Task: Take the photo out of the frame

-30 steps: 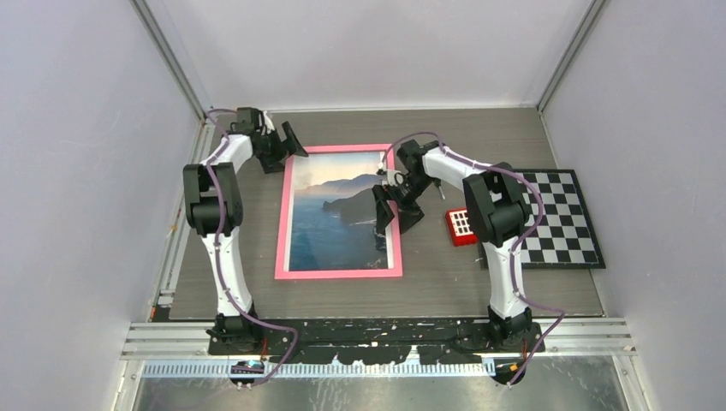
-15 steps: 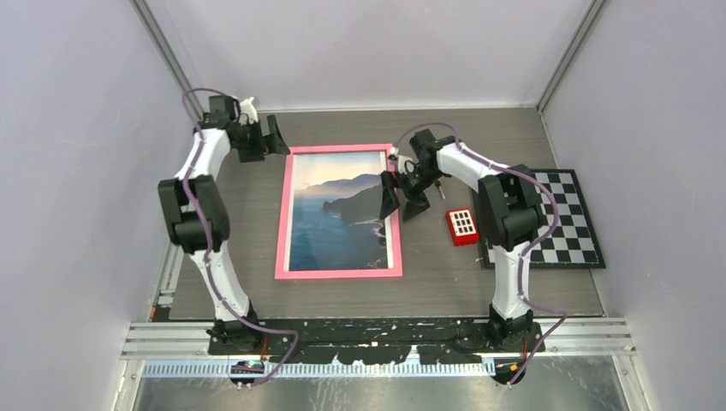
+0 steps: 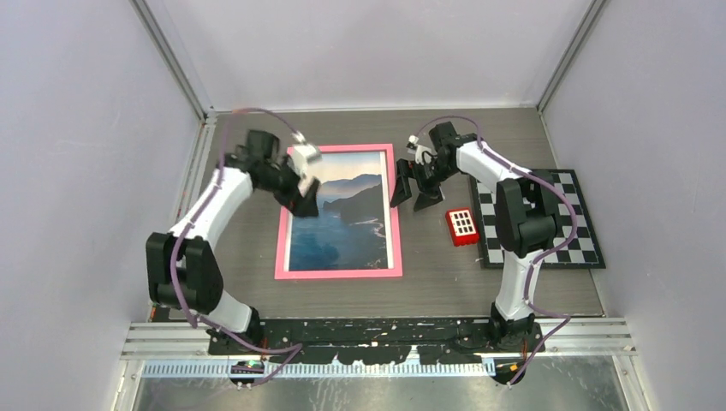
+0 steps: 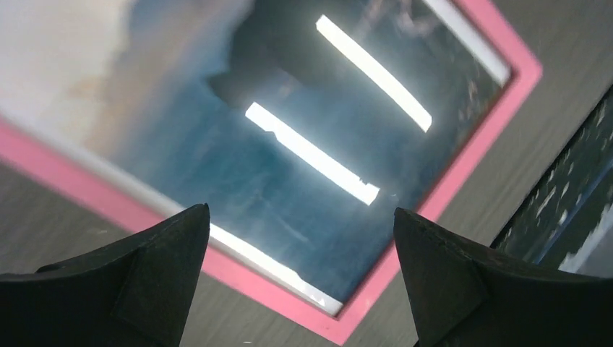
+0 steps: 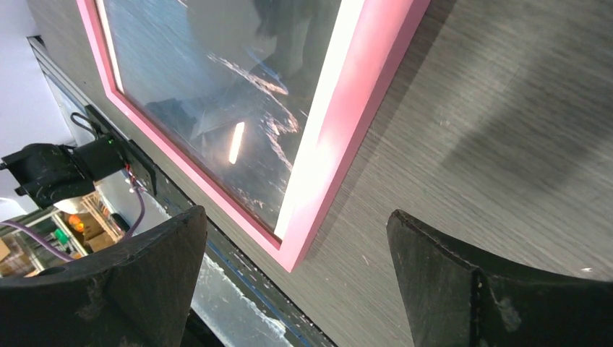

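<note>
Left fingers (image 4: 155,271) wide, empty, over far-left part of photo (image 3: 342,227). Right fingers (image 5: 448,278) wide, empty, just off frame (image 3: 338,274) right edge. Frame flat mid-desk (image 3: 445,274), photo face-up inside. Long axis near-to-far, sky twd far edge. Prob. approach step; next: grip rim, flip for back.

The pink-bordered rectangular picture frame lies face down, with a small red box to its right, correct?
No: the pink-bordered rectangular picture frame lies face up, its seacoast photo showing in the top view. The small red box is to its right.
</note>
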Motion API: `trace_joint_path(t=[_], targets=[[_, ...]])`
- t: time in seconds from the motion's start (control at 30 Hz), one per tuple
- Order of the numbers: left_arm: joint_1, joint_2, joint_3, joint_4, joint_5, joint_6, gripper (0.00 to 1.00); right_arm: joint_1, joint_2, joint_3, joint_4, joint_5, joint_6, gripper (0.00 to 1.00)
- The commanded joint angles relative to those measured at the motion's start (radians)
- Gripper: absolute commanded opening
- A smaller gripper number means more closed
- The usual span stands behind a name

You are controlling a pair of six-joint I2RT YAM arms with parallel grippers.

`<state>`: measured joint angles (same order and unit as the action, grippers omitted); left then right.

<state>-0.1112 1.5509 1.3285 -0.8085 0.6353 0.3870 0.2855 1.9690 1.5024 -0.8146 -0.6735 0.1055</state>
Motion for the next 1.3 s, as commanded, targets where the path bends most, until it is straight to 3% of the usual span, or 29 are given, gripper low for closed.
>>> trace_joint_path(t=[0.0,0.17,0.33,0.47,0.6,0.73,0.83,1.13,1.27], targets=[[-0.223,-0.144,-0.217,-0.015,-0.137,0.286,1.0,-0.01,-0.058,-0.029,0.018,0.001,0.013,0.98],[-0.457,-0.225,-0.433,0.157,-0.264,0.348,0.98,-0.043,-0.05,0.009,-0.064,0.0,-0.075,0.98],[-0.564,-0.186,-0.488,0.204,-0.255,0.307,0.85,-0.062,-0.044,0.073,-0.184,0.039,-0.165,0.97],[-0.595,-0.177,-0.547,0.235,-0.266,0.342,0.79,-0.062,-0.093,0.002,-0.149,0.055,-0.161,0.97],[-0.606,-0.165,-0.58,0.239,-0.318,0.384,0.64,-0.062,-0.126,-0.055,-0.131,0.029,-0.149,0.97],[-0.606,-0.13,-0.582,0.241,-0.351,0.387,0.57,-0.062,-0.151,-0.087,-0.118,0.004,-0.125,0.97],[-0.605,-0.112,-0.584,0.235,-0.332,0.376,0.46,-0.062,-0.182,-0.125,-0.087,0.004,-0.122,0.97],[-0.606,-0.17,-0.515,0.124,-0.209,0.335,0.0,-0.063,-0.225,-0.183,-0.071,0.009,-0.108,0.97],[-0.604,-0.228,-0.491,0.082,-0.16,0.327,0.0,-0.062,-0.241,-0.208,-0.061,-0.008,-0.084,0.97]])
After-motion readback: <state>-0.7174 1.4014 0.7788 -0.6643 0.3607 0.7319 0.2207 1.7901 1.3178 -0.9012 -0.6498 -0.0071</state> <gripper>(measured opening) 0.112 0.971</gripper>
